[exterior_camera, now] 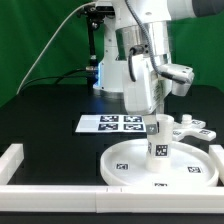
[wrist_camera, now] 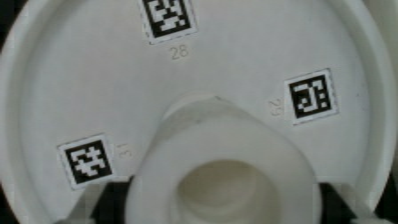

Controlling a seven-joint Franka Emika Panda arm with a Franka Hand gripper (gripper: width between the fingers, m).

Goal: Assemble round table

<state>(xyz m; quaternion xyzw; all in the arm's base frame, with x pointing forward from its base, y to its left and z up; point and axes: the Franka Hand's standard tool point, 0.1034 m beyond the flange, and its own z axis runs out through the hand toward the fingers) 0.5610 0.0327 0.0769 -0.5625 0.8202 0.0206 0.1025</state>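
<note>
One gripper (exterior_camera: 157, 128), pointing straight down, jaws clenched on the leg (exterior_camera: 158, 150). The wrist view shows a dark finger (wrist_camera: 111, 202) pressed to each side of the leg's hollow top (wrist_camera: 228, 185). Leg stands upright between the jaws, its base on the round disc (exterior_camera: 125, 166), near the disc's middle. Disc lies flat on the black table (exterior_camera: 50, 120) directly under the jaws. It carries the leg and nothing else. Three square tags on the disc face show past the jaws in the wrist view, one of them (wrist_camera: 311, 97) close beside the leg. Cannot tell if the leg is seated in the disc or only resting on it. Cross-shaped foot (exterior_camera: 190, 128) sits off the disc, on the table, beyond the jaws toward the exterior view's right, not touching the leg. Marker board (exterior_camera: 105, 124) lies flat behind the disc, off the jaws toward the exterior view's left. White border rail (exterior_camera: 20, 158) runs along the table edge, well apart from the jaws.
</note>
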